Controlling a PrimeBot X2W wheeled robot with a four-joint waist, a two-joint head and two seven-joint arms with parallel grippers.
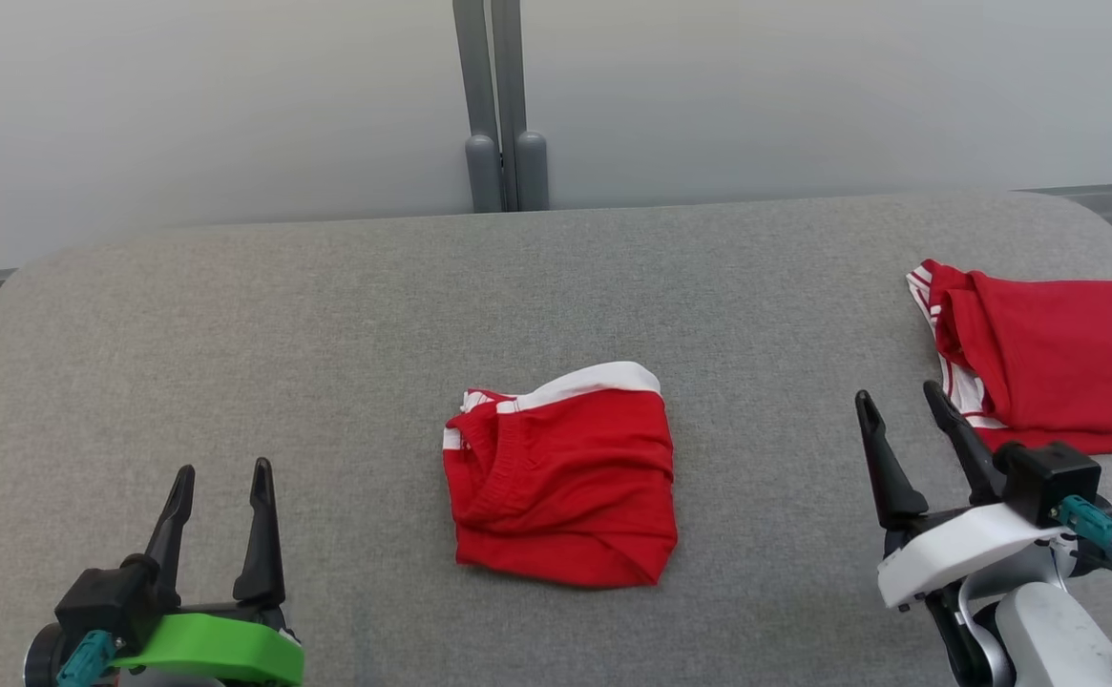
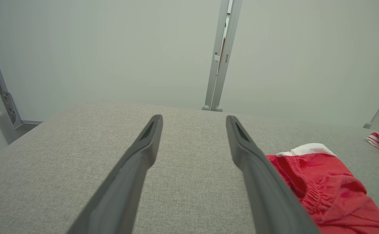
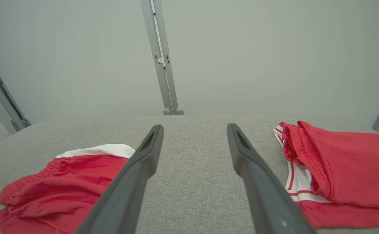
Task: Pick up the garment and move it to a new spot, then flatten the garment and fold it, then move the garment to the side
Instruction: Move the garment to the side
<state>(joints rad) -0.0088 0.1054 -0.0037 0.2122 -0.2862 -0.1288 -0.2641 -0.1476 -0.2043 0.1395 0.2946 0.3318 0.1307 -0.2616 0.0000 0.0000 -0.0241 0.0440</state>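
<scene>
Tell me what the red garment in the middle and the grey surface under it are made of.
Red garment: soft matte knit cloth, maybe cotton or polyester; it creases, and one hem is gathered. Grey surface: woven fabric, probably over padding; speckled weave, rounded corners.

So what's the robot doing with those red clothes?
Nothing is being held right now. The robot's left end effector and right end effector are both open and empty, one on each side of a rumpled red garment lying in the middle of the grey table. A second red garment lies near the table's right edge and looks folded.
</scene>
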